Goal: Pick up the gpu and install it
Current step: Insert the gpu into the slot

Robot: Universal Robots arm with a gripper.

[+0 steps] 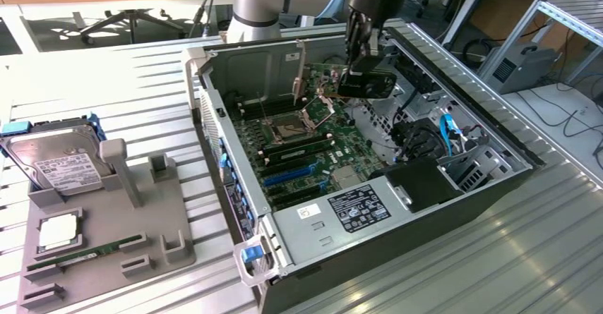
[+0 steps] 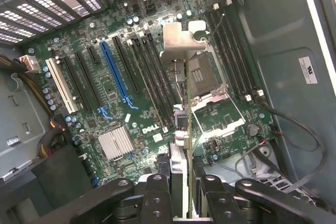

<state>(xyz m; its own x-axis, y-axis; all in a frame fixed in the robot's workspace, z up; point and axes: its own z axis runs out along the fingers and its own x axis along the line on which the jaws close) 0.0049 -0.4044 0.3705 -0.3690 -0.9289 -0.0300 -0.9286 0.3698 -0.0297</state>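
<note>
Clamping the gpu [image 2: 185, 95] edge-on in the half-closed gripper [image 2: 181, 190], hovering above the motherboard [image 1: 301, 152] inside the open case [image 1: 212, 113], well apart from the tray [image 1: 141, 247] holding hard drive [image 1: 56, 162] and RAM stick [image 1: 85, 252].

Motherboard [image 2: 157, 77] is showing green, carrying a blue slot [image 2: 115, 72] and white slot [image 2: 60, 85]; gpu [image 2: 180, 38] bracket is gleaming silver; heatsink [image 2: 114, 142] is showing silver ribbing; hand [image 2: 181, 184] is reading black.
</note>
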